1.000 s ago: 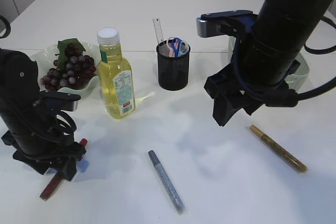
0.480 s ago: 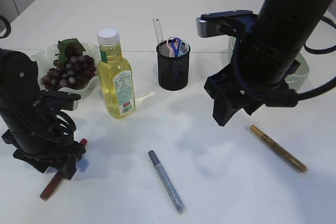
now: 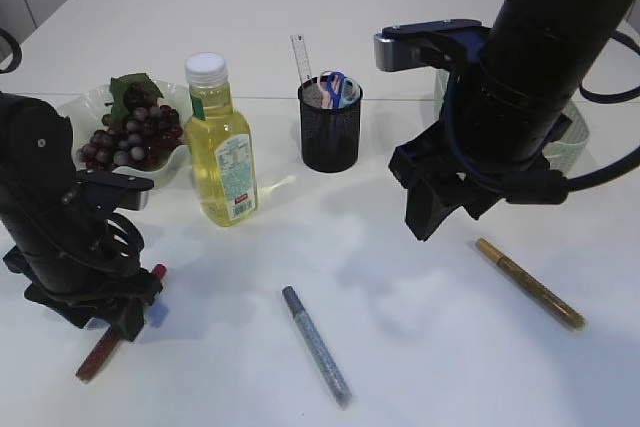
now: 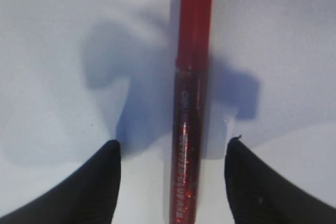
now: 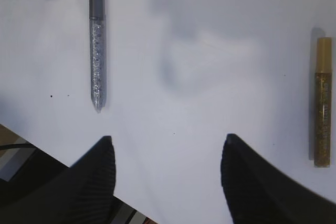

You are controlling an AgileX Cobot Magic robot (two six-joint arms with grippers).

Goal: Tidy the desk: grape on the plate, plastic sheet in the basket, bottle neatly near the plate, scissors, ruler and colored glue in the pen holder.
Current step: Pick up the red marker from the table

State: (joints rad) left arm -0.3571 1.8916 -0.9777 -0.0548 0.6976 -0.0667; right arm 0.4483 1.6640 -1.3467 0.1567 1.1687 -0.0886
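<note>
L gripper (image 4: 173, 182) jaws wide apart, straddling red glitter glue pen (image 4: 189, 108), not gripping; R gripper (image 5: 168, 177) spread wide, holding nothing, above white table (image 5: 210, 51).

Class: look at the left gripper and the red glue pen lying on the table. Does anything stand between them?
Nothing visible does. The left gripper is open, one finger on each side of the red glue pen, which lies flat on the bare table.

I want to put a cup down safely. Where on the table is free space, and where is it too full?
Bare table lies between the silver glue pen and the gold glue pen, and across the far side behind the pen holder. It is crowded around the grape plate and bottle, and at the left gripper over the red glue pen.
</note>
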